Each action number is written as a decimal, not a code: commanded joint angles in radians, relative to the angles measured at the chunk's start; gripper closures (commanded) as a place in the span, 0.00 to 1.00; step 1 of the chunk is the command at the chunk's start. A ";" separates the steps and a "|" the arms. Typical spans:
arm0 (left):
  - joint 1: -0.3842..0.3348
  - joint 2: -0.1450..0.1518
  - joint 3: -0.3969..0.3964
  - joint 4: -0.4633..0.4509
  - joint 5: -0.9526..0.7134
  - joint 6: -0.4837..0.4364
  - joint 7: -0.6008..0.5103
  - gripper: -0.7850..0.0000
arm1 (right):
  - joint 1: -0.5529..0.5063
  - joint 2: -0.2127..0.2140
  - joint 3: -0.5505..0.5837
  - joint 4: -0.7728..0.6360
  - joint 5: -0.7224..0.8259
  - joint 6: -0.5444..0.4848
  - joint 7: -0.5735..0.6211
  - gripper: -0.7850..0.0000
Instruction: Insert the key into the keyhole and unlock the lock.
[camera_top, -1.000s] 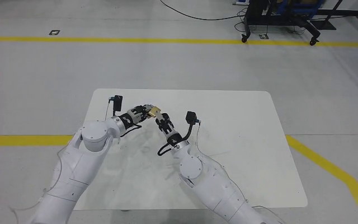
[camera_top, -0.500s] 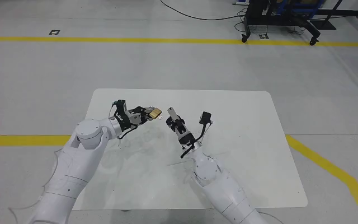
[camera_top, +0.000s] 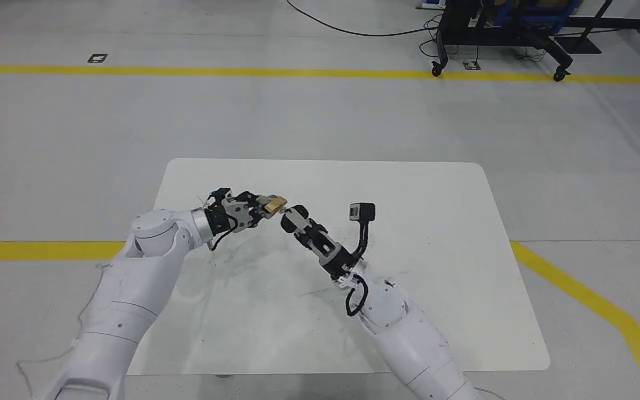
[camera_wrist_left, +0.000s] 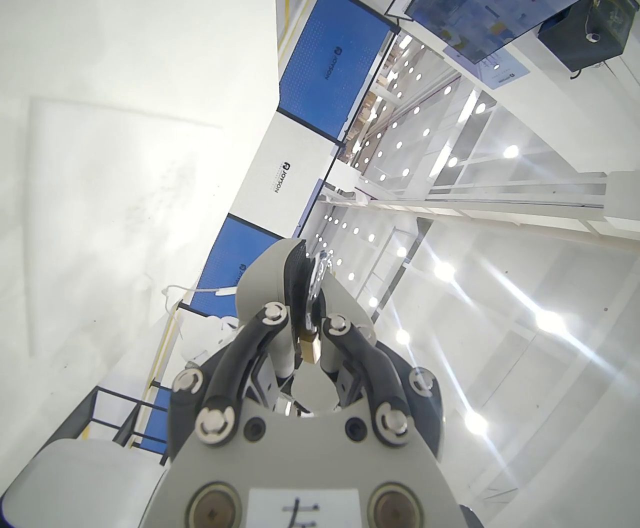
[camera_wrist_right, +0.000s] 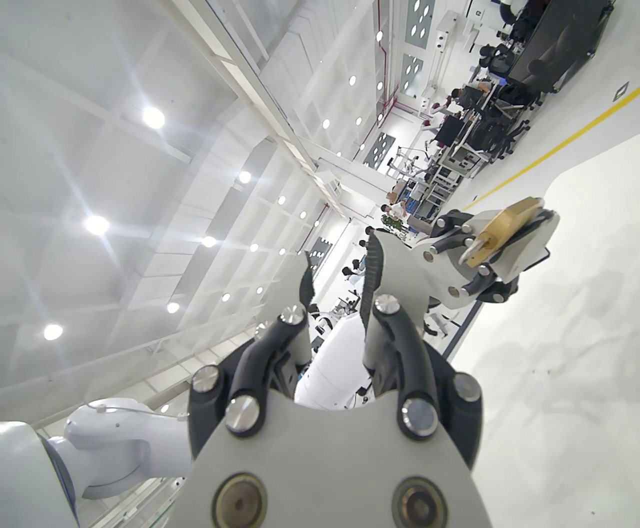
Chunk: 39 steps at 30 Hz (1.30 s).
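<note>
A brass padlock (camera_top: 274, 204) is held above the white table (camera_top: 420, 200), with my left gripper (camera_top: 264, 207) shut on it. From the right wrist the padlock (camera_wrist_right: 505, 227) shows its brass body between the left fingers (camera_wrist_right: 530, 245), shackle toward the palm. In the left wrist view, brass (camera_wrist_left: 310, 348) and a silver metal part show between the shut fingers of the left gripper (camera_wrist_left: 312, 262). My right gripper (camera_top: 289, 222) hovers just beside the padlock, pointing up and past it. The right gripper (camera_wrist_right: 337, 260) is open and I see no key between its fingers.
The table's edges run at the far side (camera_top: 330, 161) and the right (camera_top: 520, 290). A yellow floor line (camera_top: 300, 72) lies beyond it, and a dark wheeled cart (camera_top: 500, 30) stands far back right.
The right gripper drew away to the right of the padlock, then came back close to it from the near side. The left wrist turned; the padlock stayed roughly in place.
</note>
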<state>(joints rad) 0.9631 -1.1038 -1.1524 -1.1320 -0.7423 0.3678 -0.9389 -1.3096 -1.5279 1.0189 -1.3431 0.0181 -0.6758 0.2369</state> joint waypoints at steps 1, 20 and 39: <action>-0.004 -0.001 0.005 0.008 -0.001 0.000 -0.013 1.00 | 0.020 -0.004 -0.006 0.034 0.016 -0.012 -0.009 1.00; -0.029 -0.011 0.027 0.050 -0.022 0.000 -0.053 1.00 | 0.119 -0.036 -0.063 0.193 -0.171 0.046 -0.232 1.00; 0.041 0.002 -0.046 -0.065 0.040 -0.235 0.032 1.00 | 0.013 0.029 0.034 0.022 0.503 0.214 0.450 0.00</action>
<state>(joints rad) 1.0013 -1.1027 -1.1965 -1.1913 -0.7054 0.1402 -0.9074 -1.3010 -1.5023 1.0454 -1.3275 0.4668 -0.5118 0.6214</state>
